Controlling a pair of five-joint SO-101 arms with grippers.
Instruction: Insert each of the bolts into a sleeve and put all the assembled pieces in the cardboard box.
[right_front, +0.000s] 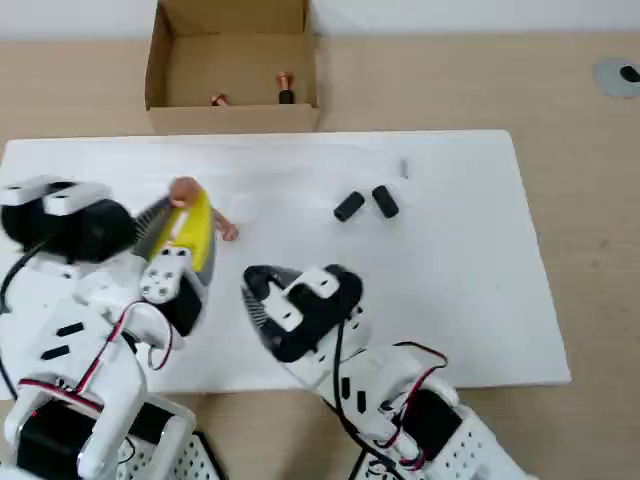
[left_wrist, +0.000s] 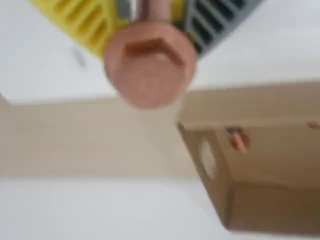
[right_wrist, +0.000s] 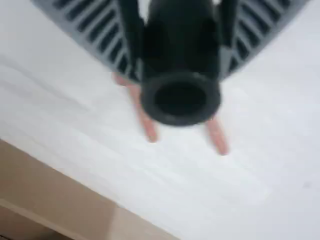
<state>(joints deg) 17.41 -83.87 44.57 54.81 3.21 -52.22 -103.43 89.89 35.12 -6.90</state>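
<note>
The left claw (right_front: 178, 205) is clamped on a copper-coloured bolt (left_wrist: 150, 62). Its shank lies along the ribbed yellow and grey fingers, and the round head with a hexagonal recess pokes past the tips toward the cardboard box (right_front: 232, 118). The right claw (right_front: 258, 285) grips a matte black tubular sleeve (right_wrist: 180, 95) lengthwise, round open mouth outward, over the white sheet (right_front: 450, 280) on the wooden counter (right_front: 580, 150).

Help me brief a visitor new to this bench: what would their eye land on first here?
Probably the left claw, yellow on one side, shut on a copper bolt over the white mat. Next, the right claw gripping a black sleeve, opening toward its camera. Then the cardboard box beyond the mat, with two assembled pieces inside.
</note>
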